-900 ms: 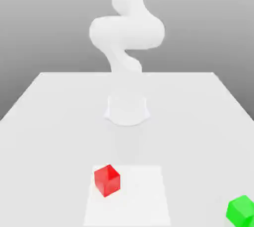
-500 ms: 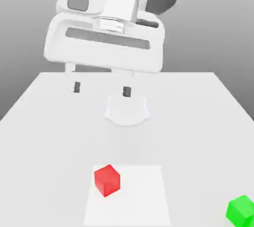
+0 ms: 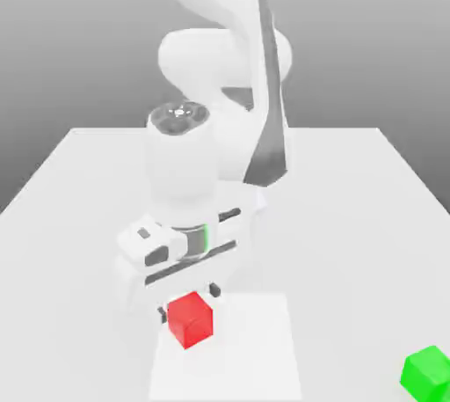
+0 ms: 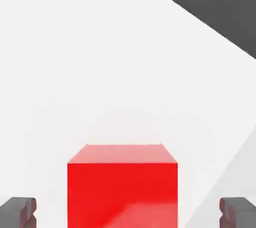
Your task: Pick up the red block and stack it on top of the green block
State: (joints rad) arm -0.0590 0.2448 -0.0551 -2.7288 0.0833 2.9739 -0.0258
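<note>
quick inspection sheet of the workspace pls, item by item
surface: white table, with a lighter square patch under the red block
job's things: red block rests on the patch; green block sits apart at the exterior view's right, nothing stacked on it
clutter: nothing seen
grippers: tool open, lowered over the red block, dark fingertips on either side with gaps, not touching
cables: nothing seen
surroundings: plain grey backdrop, white arm rising behind the block
</note>
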